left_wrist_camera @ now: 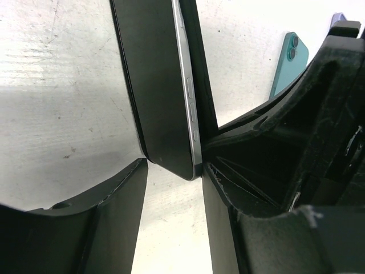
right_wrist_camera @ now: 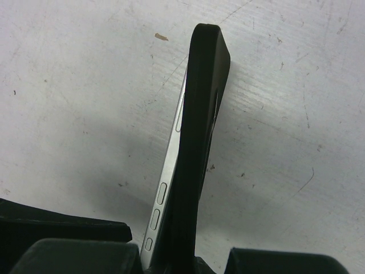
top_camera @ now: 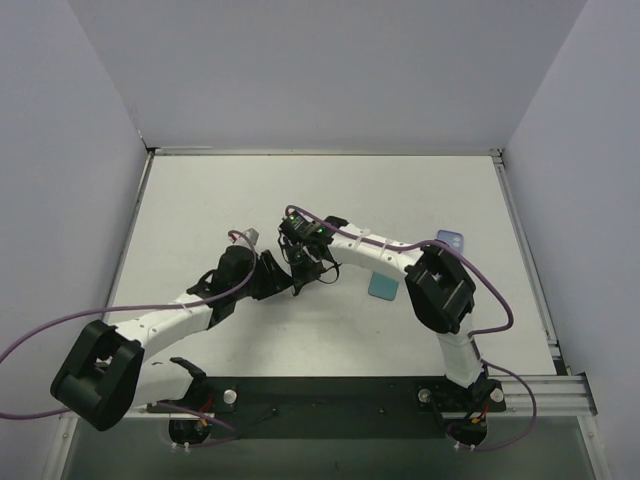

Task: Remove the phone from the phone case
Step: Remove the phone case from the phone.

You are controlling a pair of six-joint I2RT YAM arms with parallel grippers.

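Two grips at work: right fingers [right_wrist_camera: 74,251] pinched the phone case [right_wrist_camera: 202,114] steady so left fingers [left_wrist_camera: 114,228] could straddle the phone [left_wrist_camera: 183,68]. Clamped or not, I couldn't tell.

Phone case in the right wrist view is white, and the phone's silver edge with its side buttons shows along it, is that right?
Not quite. The phone case is black, not white, as the right wrist view shows. The rest holds: the phone shows its silver edge with its side buttons along the case.
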